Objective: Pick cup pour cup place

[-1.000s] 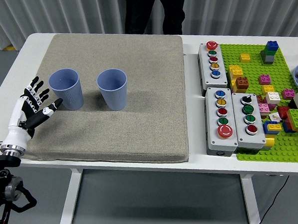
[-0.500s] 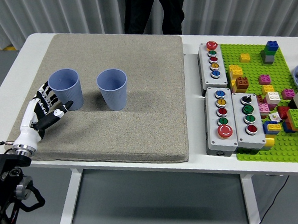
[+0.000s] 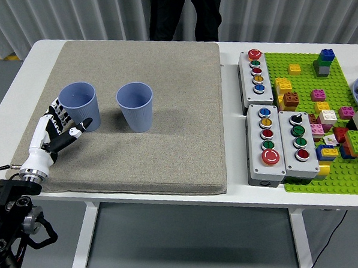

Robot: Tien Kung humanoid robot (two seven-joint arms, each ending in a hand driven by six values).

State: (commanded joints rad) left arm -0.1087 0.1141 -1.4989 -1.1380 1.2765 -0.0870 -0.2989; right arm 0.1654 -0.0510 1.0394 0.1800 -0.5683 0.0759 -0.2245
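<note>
Left hand (image 3: 57,129) fingers spread, cupping the left blue cup (image 3: 79,106) near the mat's (image 3: 167,146) left edge, not clamped. Close fingers evenly mid-wall; squeeze lightly, keep upright. Second blue cup (image 3: 135,106) stands just beside.

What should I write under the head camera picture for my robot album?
Robot's left hand reaches, fingers open, around the left blue cup on the grey mat.

Beside the glossy black-and-white plastic fingers (image 3: 56,113) stands a matt, ribbed blue plastic cup (image 3: 79,107); under them lies a rough, woven grey-beige cloth mat (image 3: 166,110) on a smooth white table (image 3: 242,197).
</note>
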